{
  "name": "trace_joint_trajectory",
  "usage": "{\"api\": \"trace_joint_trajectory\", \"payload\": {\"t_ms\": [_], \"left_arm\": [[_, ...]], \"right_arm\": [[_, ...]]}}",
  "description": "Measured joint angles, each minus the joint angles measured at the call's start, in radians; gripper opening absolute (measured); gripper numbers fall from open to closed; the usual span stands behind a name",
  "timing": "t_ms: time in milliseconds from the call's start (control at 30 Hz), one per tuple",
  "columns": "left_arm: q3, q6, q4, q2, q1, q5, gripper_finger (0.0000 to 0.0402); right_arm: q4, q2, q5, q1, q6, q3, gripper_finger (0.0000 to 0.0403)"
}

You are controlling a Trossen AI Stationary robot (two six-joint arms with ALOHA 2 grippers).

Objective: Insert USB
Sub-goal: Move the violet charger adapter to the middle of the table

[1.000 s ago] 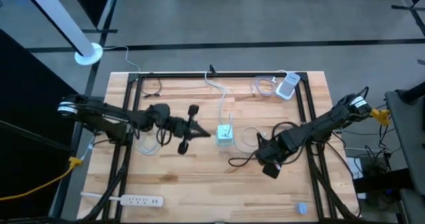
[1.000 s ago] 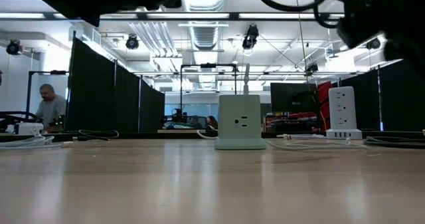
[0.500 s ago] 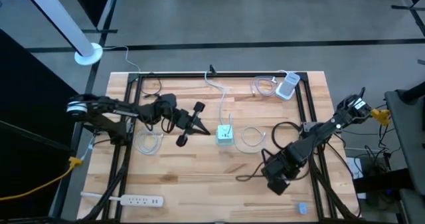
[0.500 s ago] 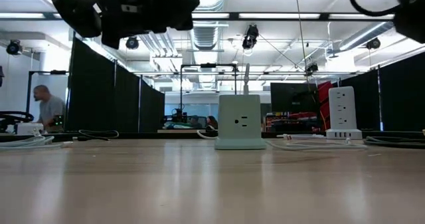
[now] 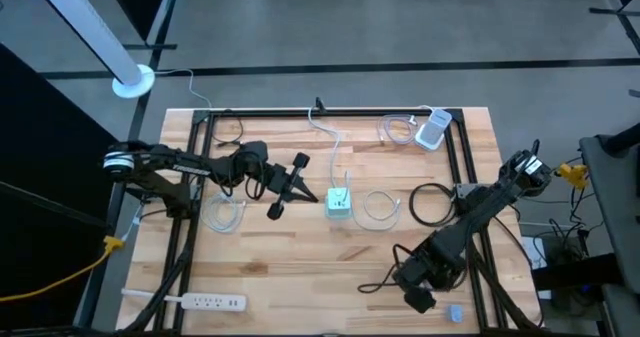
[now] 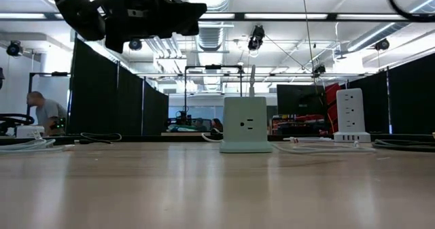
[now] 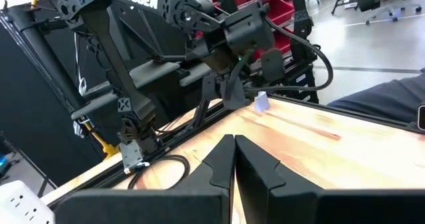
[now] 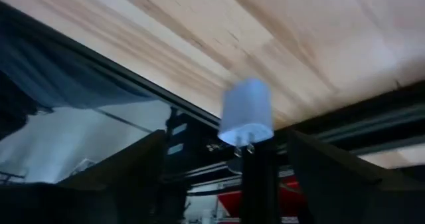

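USB charger block [image 5: 455, 314], small and pale blue, lies at the near right corner of the bench [image 5: 300, 277], just beside the right tool [image 5: 420, 299]. Right wrist view shows that tool's 2 fingers spread wide with the block [image 8: 246, 114] between them, untouched. Left tool [image 5: 285, 187] hovers left of the white outlet cube [image 5: 339, 203] at bench centre, its 2 fingers [image 7: 265, 167] pressed together, holding nothing. A black cable [image 5: 428, 202] coils right of the cube.
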Motion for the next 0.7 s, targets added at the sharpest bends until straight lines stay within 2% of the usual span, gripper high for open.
{"api": "trace_joint_trajectory", "payload": {"t_ms": [200, 400, 700], "left_arm": [[0.0, -0.033, 0.0, 0.0, 0.0, 0.0, 0.0], [0.0, -0.065, -0.001, 0.0, 0.0, 0.0, 0.0], [0.0, -0.073, -0.049, 0.0, 0.0, 0.0, 0.0]], "right_arm": [[0.008, 0.0, -0.002, 0.057, 0.105, -0.013, 0.0328], [0.066, 0.015, -0.011, 0.078, 0.192, -0.018, 0.0328], [0.138, 0.11, -0.071, 0.128, 0.248, -0.02, 0.0329]]}}
